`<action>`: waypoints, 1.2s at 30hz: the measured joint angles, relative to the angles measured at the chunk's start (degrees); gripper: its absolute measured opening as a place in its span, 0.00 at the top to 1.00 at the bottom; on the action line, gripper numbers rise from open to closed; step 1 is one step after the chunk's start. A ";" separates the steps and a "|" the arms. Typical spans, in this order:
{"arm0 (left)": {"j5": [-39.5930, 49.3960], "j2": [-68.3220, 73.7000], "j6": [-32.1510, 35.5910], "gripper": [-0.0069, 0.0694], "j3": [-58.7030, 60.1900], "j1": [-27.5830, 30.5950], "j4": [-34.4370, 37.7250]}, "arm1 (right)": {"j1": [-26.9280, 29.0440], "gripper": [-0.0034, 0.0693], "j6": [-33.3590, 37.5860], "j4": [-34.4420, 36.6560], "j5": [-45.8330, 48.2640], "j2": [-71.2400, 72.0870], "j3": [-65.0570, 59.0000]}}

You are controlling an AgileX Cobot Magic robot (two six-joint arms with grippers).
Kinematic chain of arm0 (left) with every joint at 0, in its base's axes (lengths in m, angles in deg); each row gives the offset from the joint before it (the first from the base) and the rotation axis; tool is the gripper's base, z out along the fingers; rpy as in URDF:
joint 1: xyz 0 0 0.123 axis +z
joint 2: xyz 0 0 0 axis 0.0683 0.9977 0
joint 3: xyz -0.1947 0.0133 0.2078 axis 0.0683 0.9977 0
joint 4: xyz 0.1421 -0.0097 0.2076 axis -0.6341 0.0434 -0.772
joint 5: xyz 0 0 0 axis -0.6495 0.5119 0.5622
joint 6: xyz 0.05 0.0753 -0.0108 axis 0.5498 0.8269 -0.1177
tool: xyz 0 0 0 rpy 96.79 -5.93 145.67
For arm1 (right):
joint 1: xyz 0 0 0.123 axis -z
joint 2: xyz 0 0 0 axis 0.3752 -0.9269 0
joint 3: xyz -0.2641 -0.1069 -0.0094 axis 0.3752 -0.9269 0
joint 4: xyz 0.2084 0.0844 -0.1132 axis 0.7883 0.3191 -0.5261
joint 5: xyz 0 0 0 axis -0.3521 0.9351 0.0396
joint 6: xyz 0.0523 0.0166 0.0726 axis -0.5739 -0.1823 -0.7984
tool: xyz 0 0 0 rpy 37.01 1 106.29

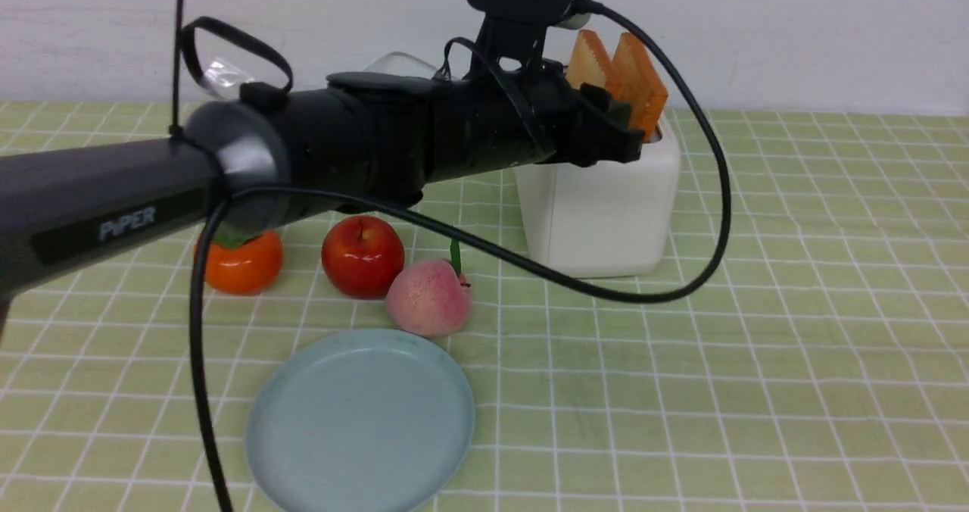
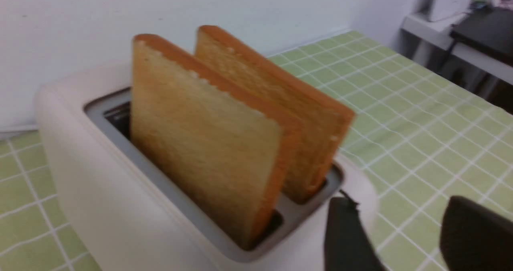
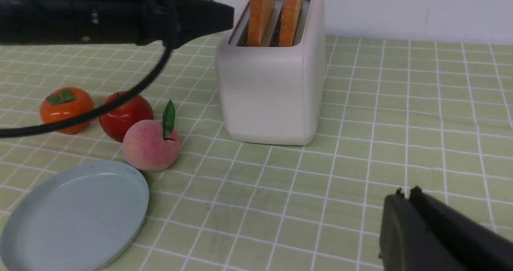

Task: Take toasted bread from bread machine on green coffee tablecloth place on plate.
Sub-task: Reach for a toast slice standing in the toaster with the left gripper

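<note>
Two slices of toasted bread (image 1: 590, 61) (image 1: 642, 84) stand upright in the slots of the white bread machine (image 1: 606, 209) on the green coffee tablecloth (image 1: 795, 345). My left gripper (image 1: 628, 129) is open and empty at the near top end of the bread machine, just short of the slices. In the left wrist view the gripper (image 2: 400, 211) has its jaws wide apart beside the near slice (image 2: 204, 142). The pale blue plate (image 1: 363, 421) lies empty at the front left. My right gripper (image 3: 406, 193) is shut and empty over the cloth, out of the front view.
An orange persimmon (image 1: 242, 262), a red apple (image 1: 362, 256) and a pink peach (image 1: 428, 296) sit in a row behind the plate, left of the bread machine. The left arm's black cable (image 1: 711, 216) loops in front of the bread machine. A white wall runs behind.
</note>
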 joint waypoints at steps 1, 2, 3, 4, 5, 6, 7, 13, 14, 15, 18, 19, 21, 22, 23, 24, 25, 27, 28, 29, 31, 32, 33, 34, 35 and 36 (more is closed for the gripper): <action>-0.30 0.91 0.00 0.39 -0.87 0.00 0.06 | 0.00 0.92 0.00 0.00 0.05 0.00 0.00; -0.50 1.83 0.00 0.34 -1.66 0.00 0.07 | 0.00 0.92 0.00 0.00 0.05 0.00 0.00; -0.63 2.72 0.17 0.31 -2.39 0.00 0.11 | 0.00 0.92 0.00 0.00 0.06 0.00 0.00; -0.83 3.64 0.42 0.29 -3.13 0.00 0.13 | 0.00 0.92 0.00 0.00 0.12 0.00 0.00; -1.10 4.36 0.56 0.27 -3.96 0.00 0.18 | 0.00 0.92 0.00 0.00 0.14 0.00 0.00; -1.23 4.54 0.56 0.26 -3.96 0.00 0.18 | 0.00 0.92 0.00 0.00 0.14 0.00 0.00; -2.35 5.89 0.70 0.25 -5.56 0.00 0.18 | 0.00 0.92 0.00 0.00 0.14 0.00 0.00; -4.43 8.56 0.83 0.26 -9.15 0.00 0.37 | 0.00 0.91 0.17 -0.38 0.19 0.00 0.00; -4.27 8.95 0.83 0.26 -10.02 0.00 0.43 | 0.00 0.91 0.17 -0.40 0.19 0.00 0.00; -4.27 9.09 0.83 0.26 -10.29 0.00 0.43 | 0.00 0.91 0.17 -0.40 0.19 0.00 0.00; -6.12 10.38 0.83 0.27 -12.56 -0.11 0.47 | 0.00 0.90 0.17 -0.51 0.26 0.00 0.00; -7.09 10.83 0.83 0.27 -13.23 -0.11 0.54 | 0.00 0.90 0.17 -0.66 0.26 0.00 0.00; -7.83 11.75 0.83 0.27 -14.27 -0.05 0.59 | 0.00 0.90 0.17 -0.64 0.26 0.00 0.00; -7.92 12.22 0.83 0.27 -14.69 0.00 0.59 | 0.00 0.90 0.17 -0.77 0.26 0.00 0.00; -7.92 12.71 0.83 0.27 -15.06 0.08 0.65 | 0.00 0.90 0.17 -0.78 0.26 0.00 0.00; -7.87 12.90 0.83 0.27 -15.34 0.08 0.65 | 0.00 0.90 0.17 -0.78 0.26 0.00 0.00; -7.73 13.25 0.83 0.27 -15.71 0.08 0.65 | 0.00 0.90 0.18 -0.82 0.26 0.00 0.00; -7.90 13.63 0.83 0.27 -16.42 0.08 0.65 | 0.00 0.90 0.18 -0.82 0.26 0.00 -0.05; -8.08 13.83 0.83 0.28 -16.71 0.08 0.65 | 0.00 0.90 0.18 -0.82 0.26 0.00 -0.05; -8.37 14.04 0.83 0.29 -17.26 0.08 0.65 | -0.03 0.89 0.18 -0.82 0.26 0.00 -0.05; -9.24 14.65 0.83 0.30 -18.34 0.08 0.81 | -0.03 0.89 0.18 -0.82 0.26 0.00 -0.05; -9.64 15.16 0.83 0.31 -18.97 0.08 0.85 | -0.03 0.89 0.18 -0.82 0.26 0.00 -0.05; -9.86 15.57 0.88 0.33 -19.53 0.08 0.85 | -0.03 0.89 0.18 -0.82 0.26 0.00 -0.05; -10.07 16.02 0.88 0.35 -20.20 0.08 0.87 | -0.03 0.89 0.23 -0.82 0.26 0.00 -0.05; -10.20 16.30 0.88 0.36 -20.55 0.08 0.93 | -0.03 0.88 0.23 -0.82 0.26 0.00 -0.05; -10.28 16.46 0.88 0.38 -20.63 0.08 0.98 | -0.03 0.88 0.23 -0.82 0.26 0.00 -0.05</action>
